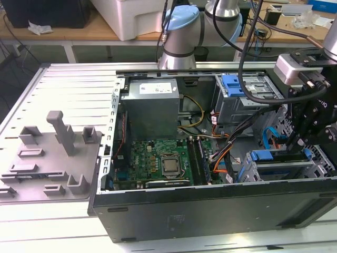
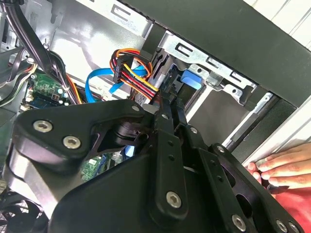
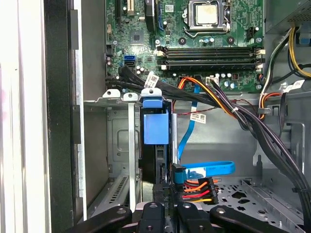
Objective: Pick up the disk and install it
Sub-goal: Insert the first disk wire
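Inside the drive cage, the disk stands on its edge in a slot, with its blue carrier at the mouth of the cage. In the exterior view the disk sits in the part of the open computer case nearest the exterior view's right. The tool is just at the disk's outer end. Whether it grips the disk or is free of it, I cannot tell. A blue data cable and a plug with orange, red and yellow wires lie just beside the tool. Further in is the green motherboard. A person's hand rests beyond the case, by the counter's edge. The case lies on the slatted counter, and a grey fixture stands near the counter's edge at the exterior view's left.
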Robot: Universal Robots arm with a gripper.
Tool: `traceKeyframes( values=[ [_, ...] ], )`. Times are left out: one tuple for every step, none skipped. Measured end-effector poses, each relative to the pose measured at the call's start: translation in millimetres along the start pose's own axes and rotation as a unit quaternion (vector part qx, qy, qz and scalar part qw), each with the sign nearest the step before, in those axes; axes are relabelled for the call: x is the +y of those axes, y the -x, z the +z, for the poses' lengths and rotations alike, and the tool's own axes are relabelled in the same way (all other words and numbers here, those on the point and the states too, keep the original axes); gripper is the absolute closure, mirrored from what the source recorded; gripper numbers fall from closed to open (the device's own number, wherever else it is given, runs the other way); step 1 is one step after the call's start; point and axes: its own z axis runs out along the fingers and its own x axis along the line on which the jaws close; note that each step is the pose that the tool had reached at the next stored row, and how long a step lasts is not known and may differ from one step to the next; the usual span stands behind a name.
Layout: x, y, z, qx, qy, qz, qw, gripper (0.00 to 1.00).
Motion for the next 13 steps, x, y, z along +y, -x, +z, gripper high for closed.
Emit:
traceKeyframes(
  values=[
    [0.0,0.0,0.0,0.0,0.0,0.0,1.0,0.83],
    [0.0,0.0,0.0,0.0,0.0,0.0,1.0,0.83],
    [0.0,0.0,0.0,0.0,0.0,-0.001,1.0,0.83],
    [0.0,0.0,0.0,0.0,0.0,-0.001,1.0,0.83],
    [0.0,0.0,0.0,0.0,-0.0001,-0.001,1.0,0.83],
    [0.0,0.0,0.0,-0.0001,-0.0001,-0.002,1.0,0.83],
    [0.0,0.0,0.0,0.0,-0.0001,-0.002,1.0,0.83],
    [0.0,0.0,0.0,-0.0001,-0.0001,-0.003,1.0,0.83],
    [0.0,0.0,0.0,-0.0001,-0.0002,-0.004,1.0,0.83],
    [0.0,0.0,0.0,-0.0001,-0.0002,-0.005,1.0,0.83],
    [0.0,0.0,0.0,-0.0001,-0.0003,-0.005,1.0,0.83],
    [0.0,0.0,0.0,-0.0001,-0.0002,-0.006,1.0,0.83],
    [0.0,-0.7,0.5,-0.0001,-0.0003,-0.006,1.0,0.83]
  ],
)
